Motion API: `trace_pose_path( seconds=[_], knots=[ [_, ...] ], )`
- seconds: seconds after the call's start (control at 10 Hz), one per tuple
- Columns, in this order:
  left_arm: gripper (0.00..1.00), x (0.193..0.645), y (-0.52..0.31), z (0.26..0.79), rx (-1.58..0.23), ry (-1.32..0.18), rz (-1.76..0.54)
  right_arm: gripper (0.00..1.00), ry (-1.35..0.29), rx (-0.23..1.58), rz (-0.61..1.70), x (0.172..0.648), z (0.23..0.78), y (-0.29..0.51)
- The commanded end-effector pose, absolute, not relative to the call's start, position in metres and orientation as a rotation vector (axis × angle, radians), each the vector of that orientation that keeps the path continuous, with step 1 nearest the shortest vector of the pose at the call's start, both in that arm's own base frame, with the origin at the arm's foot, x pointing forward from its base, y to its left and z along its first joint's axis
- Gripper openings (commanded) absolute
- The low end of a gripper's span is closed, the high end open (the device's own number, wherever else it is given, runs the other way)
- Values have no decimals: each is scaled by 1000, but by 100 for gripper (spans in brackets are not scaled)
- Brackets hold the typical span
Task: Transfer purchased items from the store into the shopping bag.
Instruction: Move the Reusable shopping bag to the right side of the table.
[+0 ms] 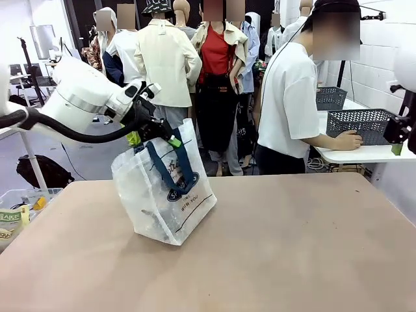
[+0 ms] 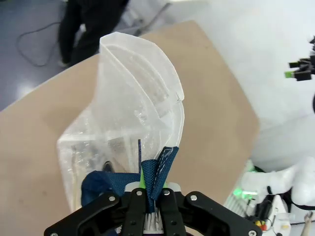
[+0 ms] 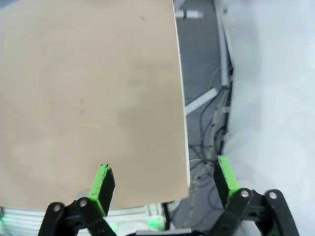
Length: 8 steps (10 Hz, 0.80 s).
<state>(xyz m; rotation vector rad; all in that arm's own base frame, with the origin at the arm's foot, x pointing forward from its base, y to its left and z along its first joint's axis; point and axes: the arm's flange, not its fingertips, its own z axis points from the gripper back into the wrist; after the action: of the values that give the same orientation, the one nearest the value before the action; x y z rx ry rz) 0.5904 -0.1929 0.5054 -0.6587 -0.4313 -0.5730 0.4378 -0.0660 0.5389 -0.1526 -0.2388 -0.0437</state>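
The shopping bag (image 1: 162,195), whitish translucent plastic with navy straps, stands tilted on the tan table (image 1: 292,247), left of the middle. My left gripper (image 1: 166,138) is above it, shut on a navy strap (image 2: 160,169) and holding the bag's mouth up. The left wrist view looks down past the gripper (image 2: 147,191) into the bag (image 2: 133,113); I cannot make out any contents. The store, a dark latticed basket (image 1: 361,123), sits on a white side table at the far right with a person's hand (image 1: 351,140) on it. My right gripper (image 3: 165,177) is open and holds nothing, over the table's edge. The purchased items are out of view.
A person in a white shirt (image 1: 289,97) stands at the far right, leaning toward the basket. Behind it is a second dark basket (image 1: 331,97). A clear bin with packets (image 1: 13,218) sits off the table's left edge. Cables lie on the floor (image 3: 206,123) beyond the edge.
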Motion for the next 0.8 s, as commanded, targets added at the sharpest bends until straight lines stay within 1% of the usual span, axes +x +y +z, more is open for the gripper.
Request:
trace_pose_path(
  seconds=[0.0, 0.1, 0.3, 0.4, 0.6, 0.7],
  knots=[
    [0, 575, -171, 532, -515, -416, -511, 100, -250, -189, 11, 441, 550, -59],
    [0, 567, -154, 548, -446, -408, -475, 100, -250, -189, 11, 441, 550, -59],
    [0, 556, -110, 573, -370, -406, -416, 100, -250, -189, 11, 441, 550, -59],
    [0, 550, -86, 581, -323, -421, -324, 100, -250, -189, 11, 441, 550, -59],
    [0, 546, -36, 574, -227, -431, -184, 100, -250, -189, 11, 441, 550, -59],
    [0, 545, -15, 563, -230, -436, -150, 100, -250, -189, 11, 441, 550, -59]
  ],
)
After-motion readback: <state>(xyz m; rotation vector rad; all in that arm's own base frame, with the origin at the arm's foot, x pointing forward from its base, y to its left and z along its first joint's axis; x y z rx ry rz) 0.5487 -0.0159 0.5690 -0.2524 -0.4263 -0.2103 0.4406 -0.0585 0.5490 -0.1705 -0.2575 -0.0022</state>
